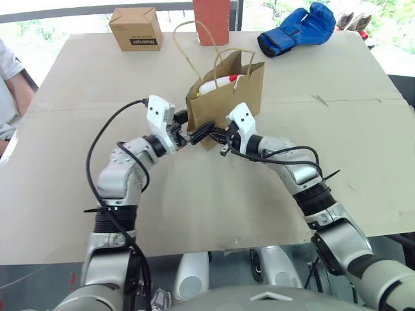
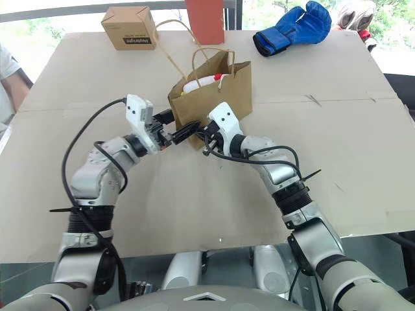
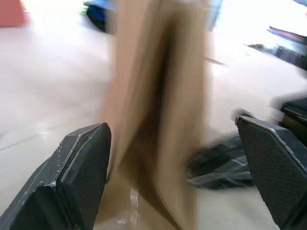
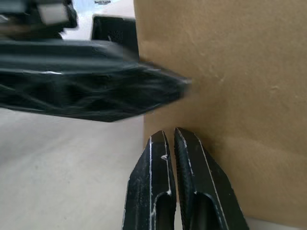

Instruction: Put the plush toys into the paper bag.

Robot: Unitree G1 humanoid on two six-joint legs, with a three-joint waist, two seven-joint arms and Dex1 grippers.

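The white toy [image 1: 217, 84] sits inside the paper bag [image 1: 243, 91] mid-table. I see no bear toy. The left gripper [image 1: 194, 134] is wide, the right gripper [image 4: 175, 143] pinched empty.

A pale tabletop [image 1: 194, 207] of joined panels carries everything. A brown paper bag [image 1: 241, 92] stands upright near its middle. Along the far edge: a small printed cardboard box [image 1: 135, 28], a red block [image 1: 212, 19] and a blue boxing glove [image 1: 298, 27], well apart.

Pale table [image 1: 194, 214] before bright windows [image 1: 65, 23] with greenery.
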